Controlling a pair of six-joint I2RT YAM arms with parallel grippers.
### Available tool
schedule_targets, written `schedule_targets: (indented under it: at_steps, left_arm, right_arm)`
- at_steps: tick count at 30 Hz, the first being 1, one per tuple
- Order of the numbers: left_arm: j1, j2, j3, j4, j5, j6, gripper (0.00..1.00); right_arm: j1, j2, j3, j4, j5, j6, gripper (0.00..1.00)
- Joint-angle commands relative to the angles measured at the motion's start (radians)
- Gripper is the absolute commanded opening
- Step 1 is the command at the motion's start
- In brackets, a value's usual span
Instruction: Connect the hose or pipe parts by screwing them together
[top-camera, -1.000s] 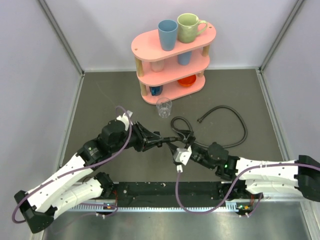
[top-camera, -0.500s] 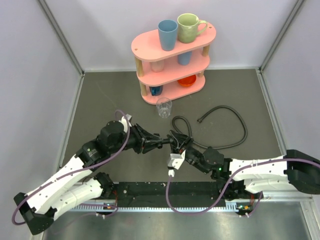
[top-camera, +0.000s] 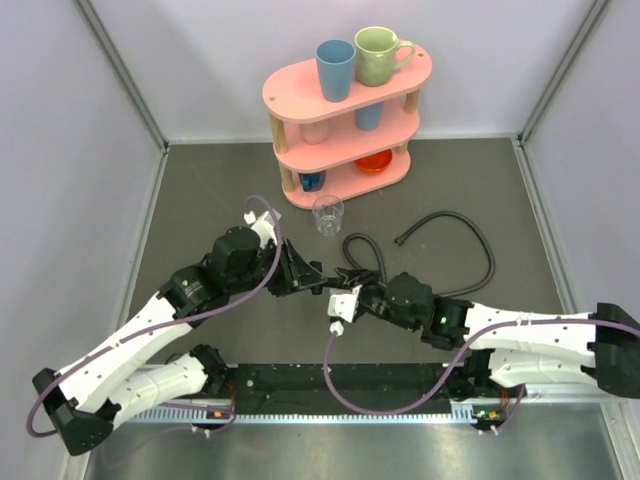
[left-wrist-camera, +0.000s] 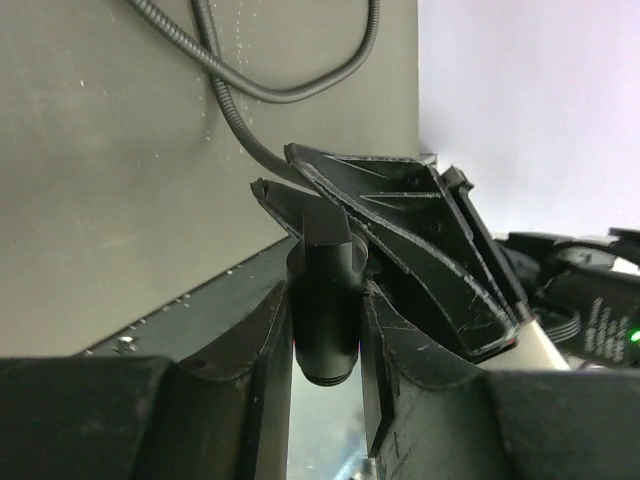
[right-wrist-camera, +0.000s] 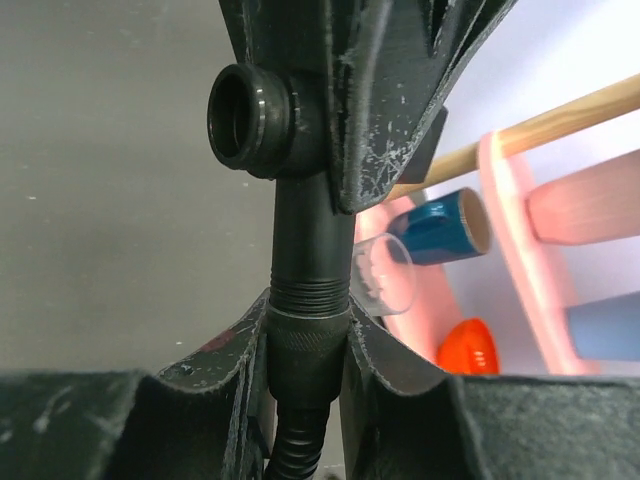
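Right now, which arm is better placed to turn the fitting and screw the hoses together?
Right, probably. The right gripper is shut on the hose collar, which runs in line with its fingers, so a wrist roll would spin it. The left gripper clamps the mating fitting and can hold it.

The right pincer (right-wrist-camera: 308, 320) has moved in to the left pincer (left-wrist-camera: 325, 330) and closed around the hose fitting (right-wrist-camera: 305, 362).
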Motion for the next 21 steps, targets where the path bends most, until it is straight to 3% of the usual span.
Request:
schedule_targets:
  at_steps: [1,9,14,17,21]
  left_arm:
    - [-0.010,0.004,-0.020,0.174,-0.026,0.251,0.00]
    - [-0.013,-0.045,-0.207,0.471,0.247,0.532,0.00]
    - [-0.019,-0.094,-0.325,0.667,0.320,0.686,0.00]
    - [-0.028,-0.137,-0.372,0.727,0.362,0.818,0.00]
    - [-0.031,-0.120,-0.349,0.648,0.441,0.995,0.00]
  right_arm:
    - [-0.042,-0.018,0.120,-0.020,-0.308,0.148,0.00]
    - [-0.192,-0.003,0.166,-0.072,-0.596,0.280,0.00]
    - [-0.245,0.039,0.189,-0.085,-0.734,0.345,0.00]
    - [-0.286,0.071,0.201,-0.095,-0.821,0.392,0.00]
    - [-0.337,0.140,0.261,-0.166,-0.952,0.436,0.00]
